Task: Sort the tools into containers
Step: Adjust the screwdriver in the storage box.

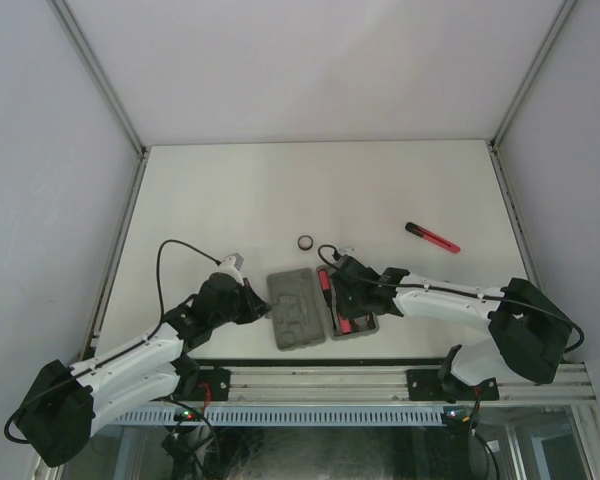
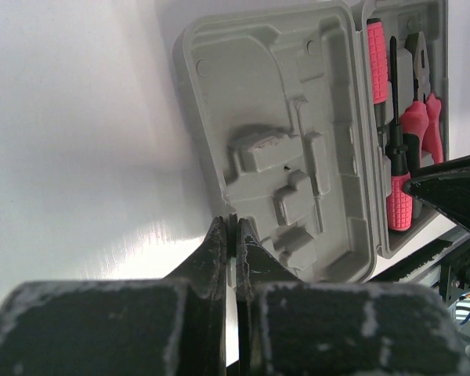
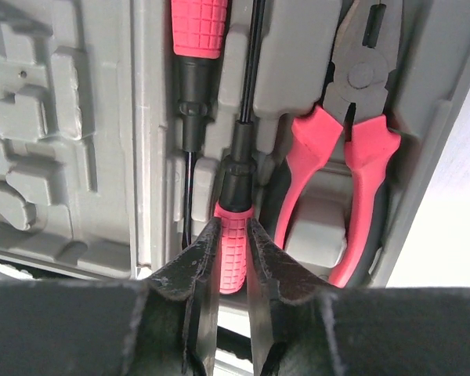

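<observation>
The grey case lies open near the table's front edge. Its right half holds two red-handled screwdrivers and red-handled pliers in moulded recesses. My right gripper is over that half, its fingers pressed on both sides of the red handle of one screwdriver. The other screwdriver lies beside it, pointing the opposite way. My left gripper is shut, its tips at the outer edge of the empty left half. A black ring and a slim red-black stick tool lie on the table beyond the case.
The white table is walled at the left, back and right. A metal rail with both arm bases runs along the near edge, just in front of the case.
</observation>
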Robot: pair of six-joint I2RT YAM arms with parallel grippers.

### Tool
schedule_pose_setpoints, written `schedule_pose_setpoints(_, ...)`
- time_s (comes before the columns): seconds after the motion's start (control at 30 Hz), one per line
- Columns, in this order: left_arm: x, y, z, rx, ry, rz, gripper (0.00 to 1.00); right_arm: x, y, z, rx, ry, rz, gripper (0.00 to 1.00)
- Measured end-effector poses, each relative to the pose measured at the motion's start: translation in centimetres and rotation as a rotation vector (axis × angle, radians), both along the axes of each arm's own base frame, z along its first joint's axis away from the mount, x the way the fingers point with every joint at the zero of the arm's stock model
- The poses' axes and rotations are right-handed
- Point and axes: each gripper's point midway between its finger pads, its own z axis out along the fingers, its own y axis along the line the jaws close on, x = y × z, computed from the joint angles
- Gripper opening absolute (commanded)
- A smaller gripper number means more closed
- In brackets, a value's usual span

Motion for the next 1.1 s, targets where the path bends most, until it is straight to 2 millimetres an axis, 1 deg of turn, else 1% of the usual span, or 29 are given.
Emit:
schedule_pose_setpoints(0.07, 0.0, 0.0, 0.0, 0.0, 0.0, 0.0, 0.0, -0.2, 0.0, 0.0, -0.004, 0.003, 0.005, 0.18)
schedule_pose_setpoints(0.13, 0.0, 0.0, 0.0, 0.0, 0.0, 0.0, 0.0, -0.3, 0.0, 0.0, -0.005, 0.004, 0.008, 0.23)
schedule_pose_setpoints(0.2, 0.0, 0.0, 0.0, 0.0, 0.0, 0.0, 0.0, -0.5, -0.1, 0.1, -0.007, 0.008, 0.009, 0.25)
schedule_pose_setpoints(0.33, 0.0, 0.0, 0.0, 0.0, 0.001, 0.0, 0.0, -0.3, -0.3, 1.1, 0.006, -0.01, 0.006, 0.24)
schedule_pose_setpoints(0.5, 0.0, 0.0, 0.0, -0.001, 0.002, 0.002, 0.0, 1.4, 0.2, 3.0, 0.051, -0.056, -0.017, 0.19)
schedule_pose_setpoints(0.6, 0.0, 0.0, 0.1, -0.009, 0.002, 0.007, 0.0, 2.0, 0.3, 3.3, 0.061, -0.069, -0.025, 0.17)
schedule_pose_setpoints(0.67, 0.0, 0.0, 0.4, -0.025, 0.0, 0.02, 0.0, 2.3, 0.3, 3.1, 0.059, -0.07, -0.027, 0.17)
schedule_pose_setpoints(0.77, -0.2, 0.2, 0.4, -0.046, -0.006, 0.04, 0.0, 2.6, 0.3, 2.3, 0.039, -0.058, -0.028, 0.17)
schedule_pose_setpoints(0.9, -0.4, 0.6, 0.2, -0.057, -0.007, 0.064, 0.0, 2.4, 0.3, 1.0, 0.012, -0.031, -0.022, 0.17)
schedule_pose_setpoints(1.1, -0.5, 0.7, 0.0, -0.064, 0.004, 0.075, 0.0, 2.3, 0.5, 0.1, 0.002, -0.012, -0.012, 0.15)
